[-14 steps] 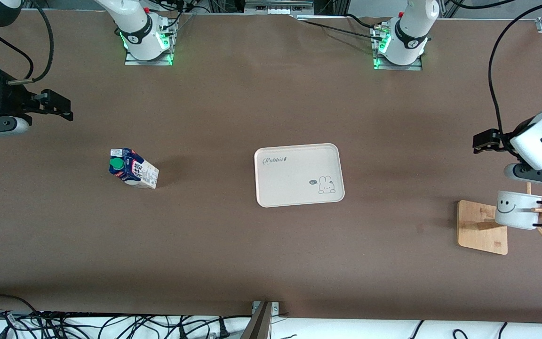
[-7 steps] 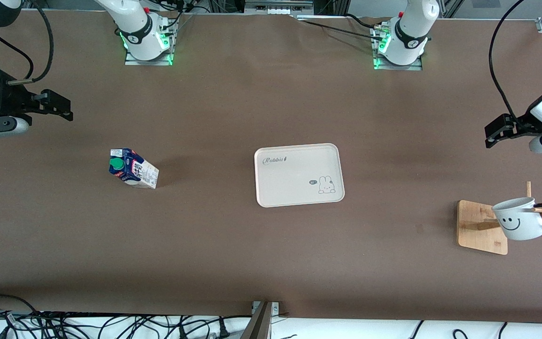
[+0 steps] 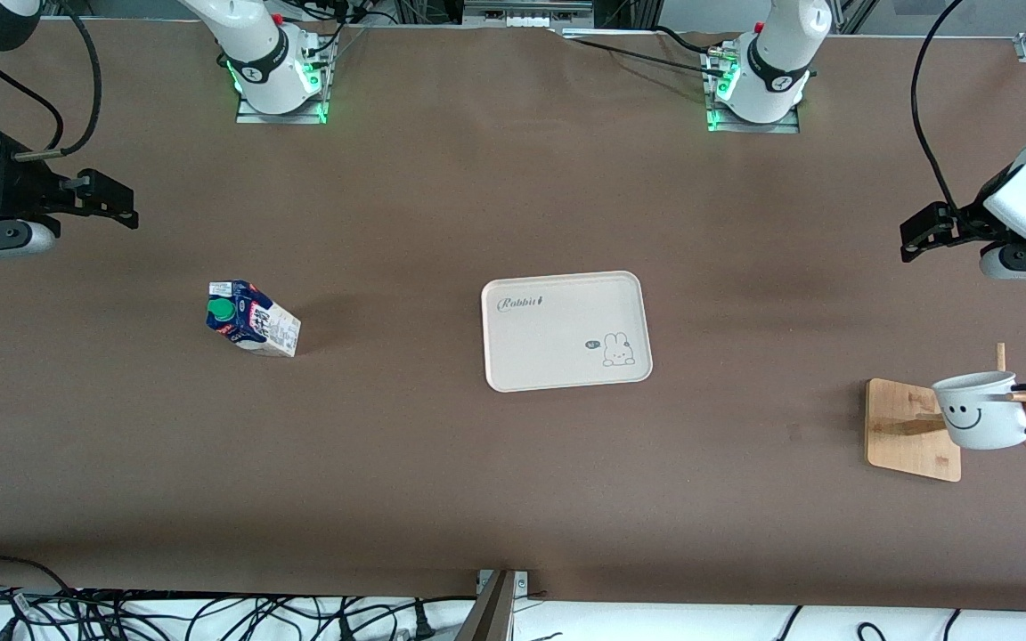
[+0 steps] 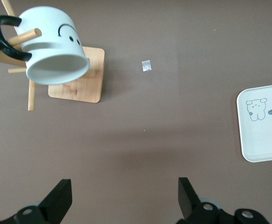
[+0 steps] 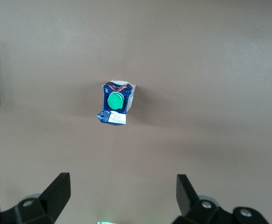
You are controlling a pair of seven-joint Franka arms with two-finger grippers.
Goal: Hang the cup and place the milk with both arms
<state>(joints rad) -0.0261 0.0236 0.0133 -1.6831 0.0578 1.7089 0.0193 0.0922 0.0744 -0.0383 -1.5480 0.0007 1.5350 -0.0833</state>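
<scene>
The white smiley cup (image 3: 976,411) hangs by its black handle on a peg of the wooden rack (image 3: 909,432) at the left arm's end of the table; it also shows in the left wrist view (image 4: 54,44). My left gripper (image 3: 918,233) is open and empty over bare table, apart from the cup; its own view shows it too (image 4: 124,198). The blue and white milk (image 3: 252,318) with its green cap stands on the table toward the right arm's end and shows in the right wrist view (image 5: 116,103). My right gripper (image 3: 112,203) is open and empty, waiting above the table, also seen in its own view (image 5: 122,196).
A cream tray (image 3: 565,330) with a rabbit drawing lies at the table's middle, between the milk and the rack. A small white scrap (image 4: 146,66) lies on the table near the rack's base (image 4: 80,77). Cables run along the front edge.
My left gripper has drawn away from the cup, open. The cup swung on its peg and settled back. The right arm and the milk have not moved.
</scene>
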